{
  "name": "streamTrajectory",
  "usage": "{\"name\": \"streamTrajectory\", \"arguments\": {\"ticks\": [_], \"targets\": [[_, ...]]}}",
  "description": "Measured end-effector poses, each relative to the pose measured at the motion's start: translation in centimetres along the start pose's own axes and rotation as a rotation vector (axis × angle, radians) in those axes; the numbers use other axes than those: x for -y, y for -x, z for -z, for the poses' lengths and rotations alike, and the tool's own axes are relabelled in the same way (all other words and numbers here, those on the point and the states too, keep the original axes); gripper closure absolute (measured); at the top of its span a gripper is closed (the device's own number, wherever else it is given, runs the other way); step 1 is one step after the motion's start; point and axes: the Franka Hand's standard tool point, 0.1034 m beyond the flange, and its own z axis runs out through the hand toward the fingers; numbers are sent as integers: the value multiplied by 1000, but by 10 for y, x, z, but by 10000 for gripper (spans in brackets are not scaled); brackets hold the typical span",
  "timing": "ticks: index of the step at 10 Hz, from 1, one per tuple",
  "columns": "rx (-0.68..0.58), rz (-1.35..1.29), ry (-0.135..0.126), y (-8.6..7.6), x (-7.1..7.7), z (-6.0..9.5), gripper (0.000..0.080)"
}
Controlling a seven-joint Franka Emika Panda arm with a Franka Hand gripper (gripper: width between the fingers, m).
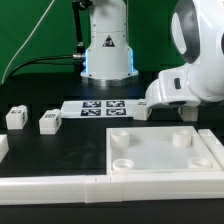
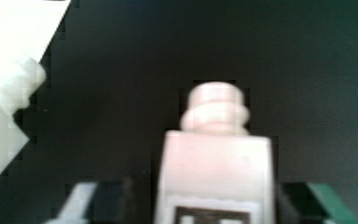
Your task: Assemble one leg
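Note:
In the wrist view a white leg (image 2: 215, 140) with a ribbed, rounded tip stands between my fingers (image 2: 94, 202), its black-and-white marker toward the camera. My gripper (image 2: 211, 198) is closing on it as it rests on the black table. In the exterior view my gripper (image 1: 186, 110) hangs over the far right edge of the large white panel (image 1: 160, 152), which has round corner sockets. The leg is visible there below the hand. The panel's edge also shows in the wrist view (image 2: 5, 95).
Two loose legs (image 1: 17, 117) (image 1: 50, 122) lie on the table at the exterior view's left. The marker board (image 1: 100, 107) lies behind the panel. A white rail (image 1: 60, 187) runs along the front edge. The robot base (image 1: 107, 50) stands at the back.

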Motion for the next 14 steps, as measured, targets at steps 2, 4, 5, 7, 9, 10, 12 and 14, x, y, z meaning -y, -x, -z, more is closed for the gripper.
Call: {"name": "streamTrajectory", "arguments": {"ticks": [2,4,5,7,9,10,12,14], "targets": [[0,0,0,0,0,0,512],[0,0,0,0,0,0,512],[0,0,0,0,0,0,512],[-14,31,3,6,-4,8,511],[47,29,18,41,-8,27,511],[78,27,25,58,-10,44,511],[40,29,22,56,-9,58,509],[1,29,18,53,-8,60,509]]}}
